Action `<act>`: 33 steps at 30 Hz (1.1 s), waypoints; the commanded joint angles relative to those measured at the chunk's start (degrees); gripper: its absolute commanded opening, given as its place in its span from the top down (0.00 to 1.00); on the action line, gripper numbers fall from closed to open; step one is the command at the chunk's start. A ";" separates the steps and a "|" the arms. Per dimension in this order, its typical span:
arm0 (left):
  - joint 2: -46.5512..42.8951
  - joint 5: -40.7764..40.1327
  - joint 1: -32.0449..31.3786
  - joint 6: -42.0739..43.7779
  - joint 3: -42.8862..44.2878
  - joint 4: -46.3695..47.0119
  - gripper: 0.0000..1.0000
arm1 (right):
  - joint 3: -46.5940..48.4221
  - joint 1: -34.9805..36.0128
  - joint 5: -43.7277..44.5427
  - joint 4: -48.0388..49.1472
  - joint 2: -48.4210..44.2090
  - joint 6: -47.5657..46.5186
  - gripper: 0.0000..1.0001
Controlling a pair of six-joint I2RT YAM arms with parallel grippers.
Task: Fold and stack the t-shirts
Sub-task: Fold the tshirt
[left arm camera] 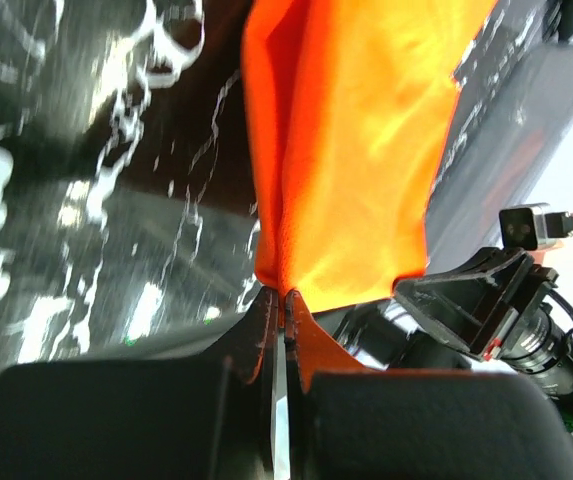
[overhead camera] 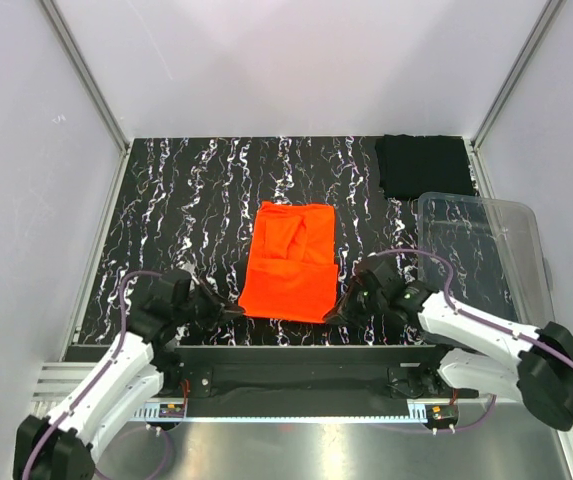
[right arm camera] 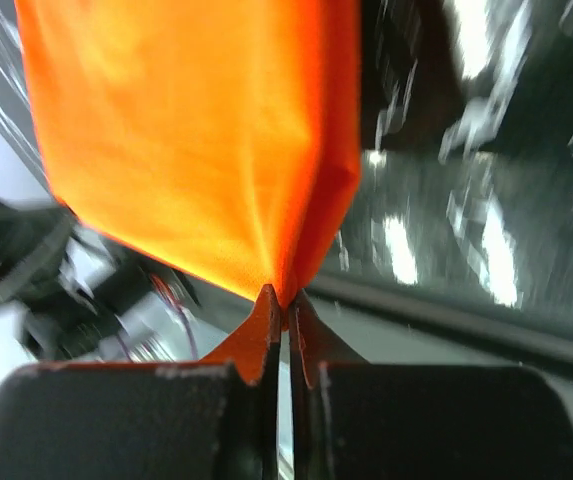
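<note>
nearest, at the near edge of the black marbled table: left gripper pinched tight on the near left corner of the orange-red t-shirt; right gripper pinched just as tight on its near right corner. shirt flat at the table's middle, already narrowed to a rectangle, sleeves tucked on top. probably the start of a near-to-far fold: best to raise both corners together, level, hem taut between them, then carry over to the far edge and lay down square. uneven lift likely to skew the crease. farther right, clear plastic bin, close beside the right arm, worth steering clear of. farthest, at the far right corner, black t-shirt, folded, well apart from the orange one.
</note>
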 commanded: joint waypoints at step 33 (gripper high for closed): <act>28.19 -7.56 -0.10 21.41 47.99 -24.84 1.00 | 28.72 -11.90 -22.46 -21.25 11.19 -12.79 1.00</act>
